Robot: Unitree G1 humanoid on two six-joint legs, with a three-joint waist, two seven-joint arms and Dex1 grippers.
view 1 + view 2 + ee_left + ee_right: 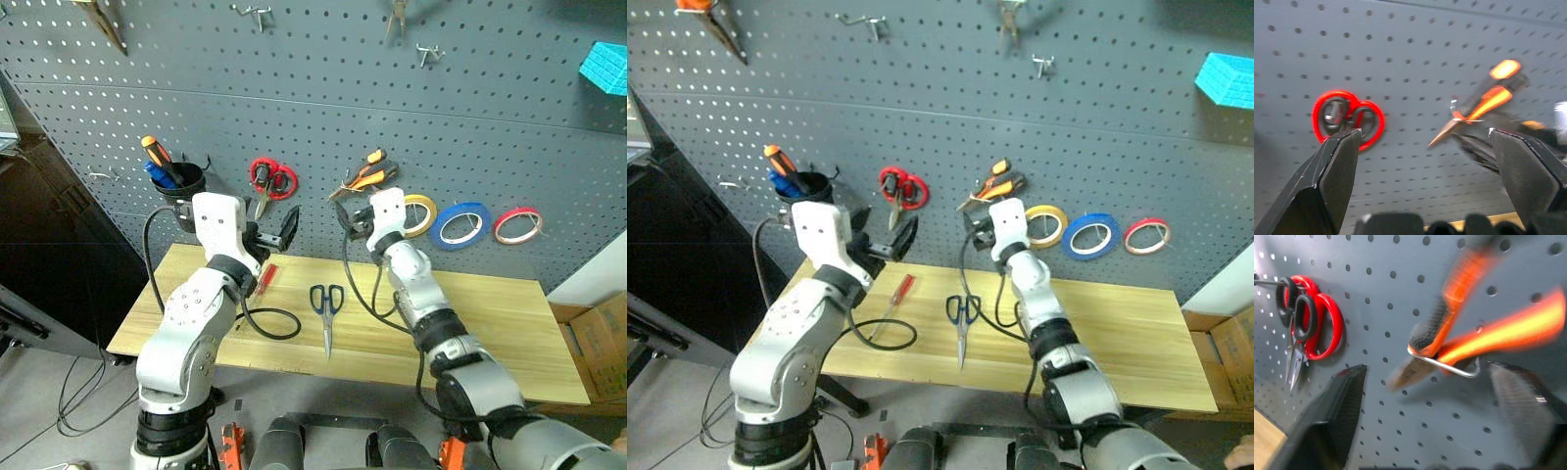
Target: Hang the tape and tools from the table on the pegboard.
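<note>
The orange-and-black pliers point(364, 178) hang from a metal hook point(1449, 367) on the dark grey pegboard point(323, 98). My right gripper point(353, 223) is open just below them, one finger point(1337, 416) on each side, not touching. On the pegboard to the right hangs the blue tape point(462, 225). Blue-handled scissors point(327, 304) and a small red-handled tool point(266, 278) lie on the wooden table point(509, 323). My left gripper point(279, 235) is open and empty above the table's back left, pointing at the board.
Red-handled scissors point(271, 181) hang left of the pliers. A black cup point(181, 181) with screwdrivers is mounted further left. Yellow tape point(421, 211) and red tape point(517, 225) flank the blue roll. A black cable point(265, 321) loops over the table's left part.
</note>
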